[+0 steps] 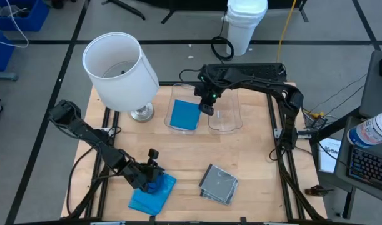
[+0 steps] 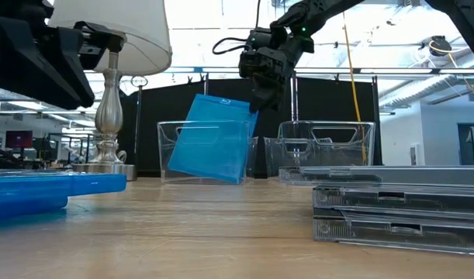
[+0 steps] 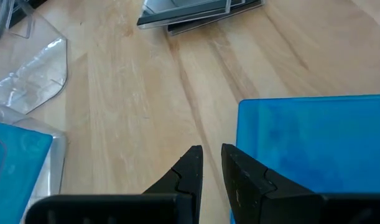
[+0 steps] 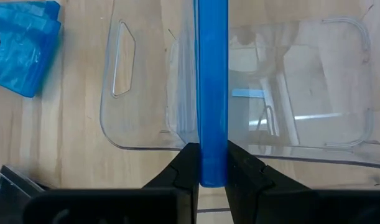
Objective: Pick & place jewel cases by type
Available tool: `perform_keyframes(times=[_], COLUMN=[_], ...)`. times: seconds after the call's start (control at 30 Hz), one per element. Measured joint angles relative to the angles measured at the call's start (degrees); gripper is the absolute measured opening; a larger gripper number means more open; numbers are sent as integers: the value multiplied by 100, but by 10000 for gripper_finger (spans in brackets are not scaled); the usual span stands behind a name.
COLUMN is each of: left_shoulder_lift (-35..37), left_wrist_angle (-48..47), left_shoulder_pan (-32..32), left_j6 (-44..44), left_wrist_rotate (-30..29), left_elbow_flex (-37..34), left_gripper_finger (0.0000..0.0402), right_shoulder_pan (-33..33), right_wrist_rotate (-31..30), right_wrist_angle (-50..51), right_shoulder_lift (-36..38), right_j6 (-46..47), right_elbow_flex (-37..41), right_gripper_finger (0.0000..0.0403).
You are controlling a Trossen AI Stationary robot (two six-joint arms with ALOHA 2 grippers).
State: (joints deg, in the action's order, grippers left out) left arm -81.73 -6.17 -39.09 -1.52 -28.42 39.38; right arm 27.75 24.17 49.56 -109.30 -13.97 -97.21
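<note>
My right gripper [image 4: 213, 163] is shut on a bright blue jewel case [image 2: 212, 141] over the left of two clear bins [image 1: 175, 94]. A stack of blue jewel cases [image 1: 154, 192] lies flat at the table's near left. My left gripper [image 3: 211, 158] is slightly open, with nothing between its fingers, at that stack's edge [image 3: 245, 124]; whether it touches the stack, I cannot tell. Clear jewel cases with dark grey insides [image 1: 219, 184] lie stacked on the table near the front middle. My right gripper pinches the blue jewel case by its upper edge [image 4: 213, 146], near the top corner [image 2: 248, 110], one finger on each flat face. The fingers come from above, slanting down. The case hangs tilted below them, its lower part inside the left bin; whether it rests on the floor is unclear.
The second clear bin [image 1: 227, 115] stands right beside the first. A table lamp with a white shade [image 1: 119, 65] stands at the far left of the table, close to the bins. Bare wood lies between the bins and the two stacks.
</note>
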Motion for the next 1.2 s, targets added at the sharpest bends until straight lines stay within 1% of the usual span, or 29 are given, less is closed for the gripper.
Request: perform_keyframes(times=[0.2, 0.47, 0.57, 0.67, 0.9, 1.07, 1.2], left_shoulder_lift=[0, 0, 0, 0, 0, 0, 0], left_wrist_angle=[2, 11, 13, 11, 24, 28, 31], left_shoulder_pan=[50, 50, 50, 50, 50, 50, 50], left_j6=[118, 135, 134, 110, 44, 31, 28], left_wrist_rotate=[160, 179, 193, 270, 273, 273, 291], left_elbow_flex=[0, 0, 0, 0, 0, 2, 2], left_gripper_finger=[67, 67, 67, 67, 67, 67, 67], right_shoulder_pan=[-62, -97, -164, -203, -197, -240, -271], right_wrist_rotate=[-477, -479, -536, -681, -973, -1390, -1413], right_wrist_angle=[314, 329, 187, 185, -21, -163, -285], right_shoulder_lift=[-4, -6, -77, -102, -236, -251, -251], right_j6=[-329, -458, -480, -560, -494, -519, -512], right_elbow_flex=[-289, -339, -352, -352, -337, -337, -337], right_gripper_finger=[45, 45, 48, 62, 113, 143, 160])
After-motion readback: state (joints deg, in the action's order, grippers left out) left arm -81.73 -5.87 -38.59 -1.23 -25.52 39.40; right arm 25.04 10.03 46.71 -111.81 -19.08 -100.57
